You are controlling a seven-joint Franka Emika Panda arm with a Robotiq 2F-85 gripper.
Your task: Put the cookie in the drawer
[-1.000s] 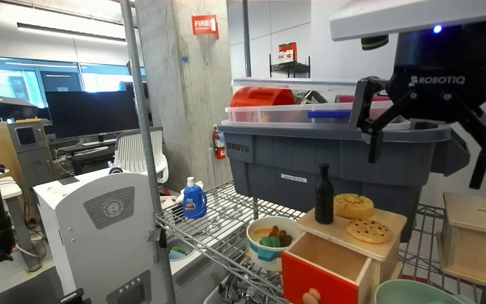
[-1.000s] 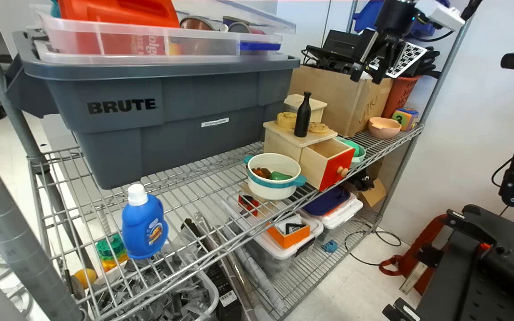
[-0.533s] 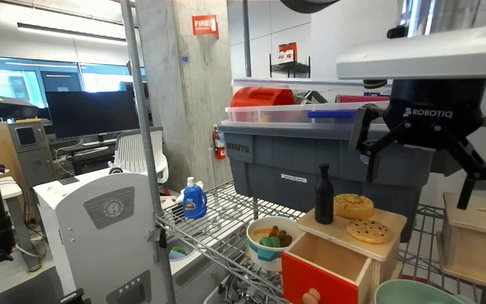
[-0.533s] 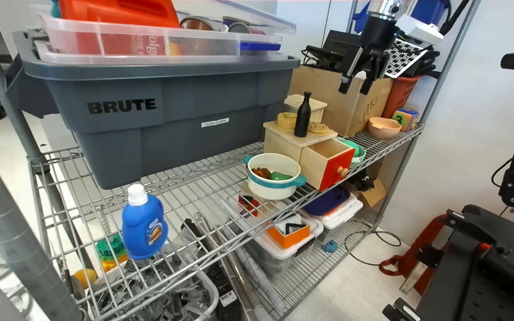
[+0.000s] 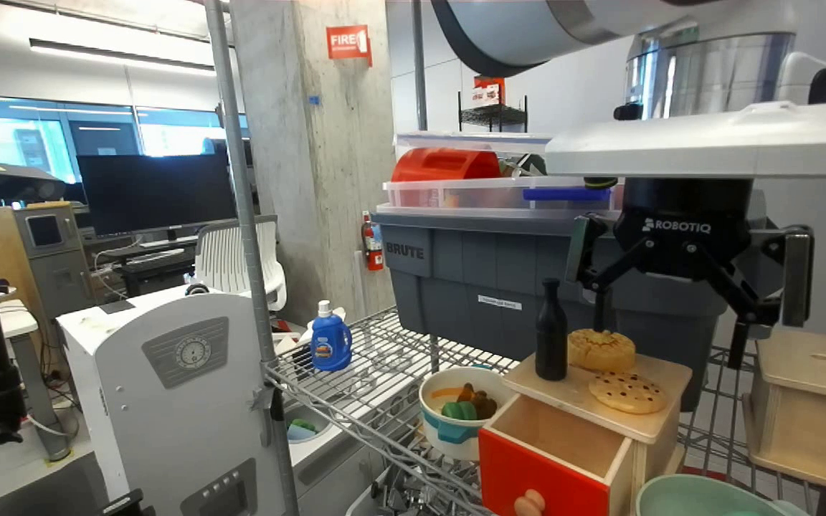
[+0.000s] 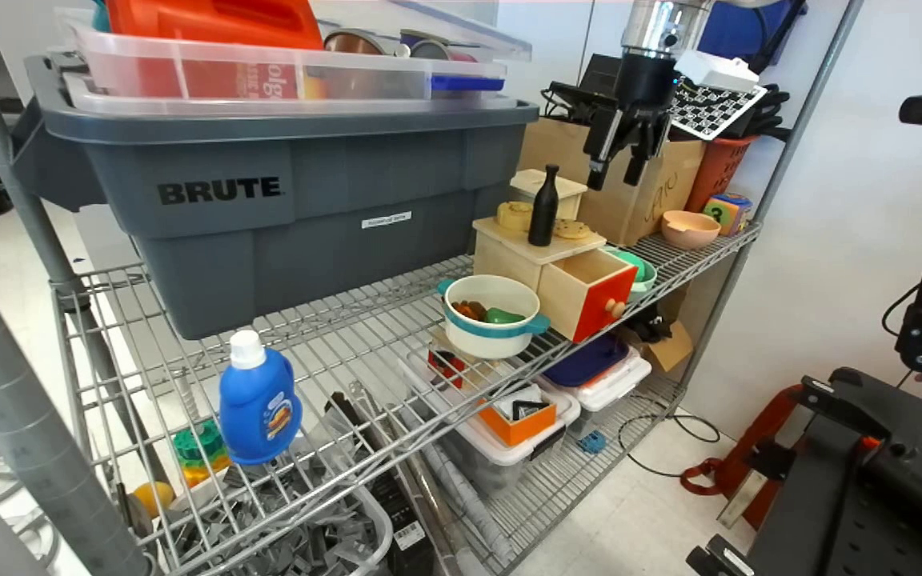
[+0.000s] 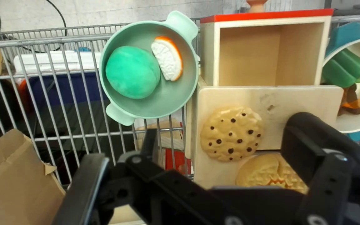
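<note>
The cookie, tan with dark spots, lies flat on the pale wooden box; it also shows in an exterior view and the wrist view. The drawer below it is pulled out, its red front also in an exterior view. In the wrist view the drawer looks empty. My gripper is open and empty, above the box; it shows in an exterior view. In the wrist view the cookie lies between the fingers of the gripper, apart from them.
A black bottle and a yellow doughnut-like piece stand on the box beside the cookie. A green bowl and a white pot flank the drawer. A grey tote stands behind. Another wooden box is nearby.
My gripper has moved down and to the left in both exterior views, closer to the box. It has stayed open. The cookie and drawer have not moved.
</note>
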